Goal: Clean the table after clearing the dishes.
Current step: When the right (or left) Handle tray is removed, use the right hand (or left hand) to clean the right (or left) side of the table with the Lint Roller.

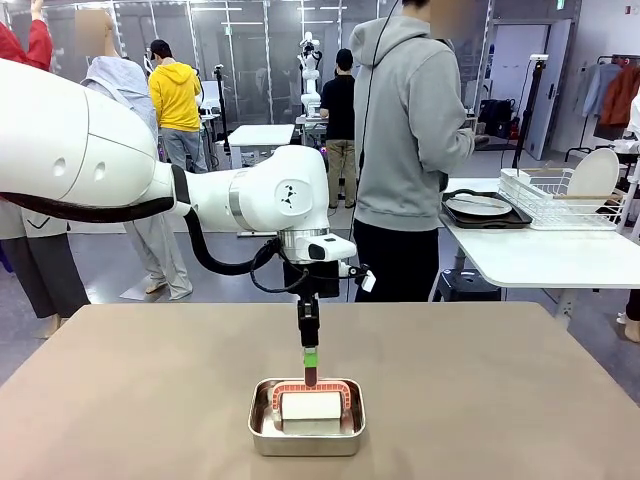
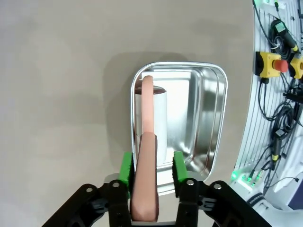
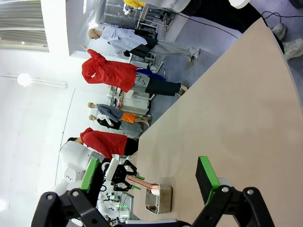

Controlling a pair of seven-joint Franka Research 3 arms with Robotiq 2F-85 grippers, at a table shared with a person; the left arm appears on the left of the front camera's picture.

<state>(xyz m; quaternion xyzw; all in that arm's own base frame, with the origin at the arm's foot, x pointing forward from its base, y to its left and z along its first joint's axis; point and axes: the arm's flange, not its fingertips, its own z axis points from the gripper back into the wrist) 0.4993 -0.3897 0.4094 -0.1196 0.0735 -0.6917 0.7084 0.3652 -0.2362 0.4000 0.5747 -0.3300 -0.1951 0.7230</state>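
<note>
The left gripper (image 1: 310, 365) hangs straight down over a small steel pan (image 1: 262, 435) that sits at 6 o'clock on the brown table (image 1: 500, 400). Its jaws are drawn in on the straight pink handle (image 2: 147, 109) of a white cleaning roller (image 1: 312, 405) lying in the pan. The right gripper (image 3: 147, 165) is spread wide with nothing between its fingers, and is held high, outside the front view.

To do this step well, I would lift straight up until the roller is over the pan's rim. A slanted pull would likely drag the light pan along. The grip looks to be on the thick part of the handle, so the roller may swing or tip when it rises, and a slow lift would be sensible. Then set the roller on the table and roll it in overlapping passes.

The dishes are off the table. A plate (image 1: 480, 206) lies on a dark tray (image 1: 455, 215) on the white side table at 3 o'clock, beside a wire rack (image 1: 560, 205) with another plate standing in it. Forks and knives are too small to make out.

The roller's underside is hidden, so I can't tell if it is wet. Seen from the wrist, one pad seems a shade off the handle, so how firm the hold is remains unclear.
</note>
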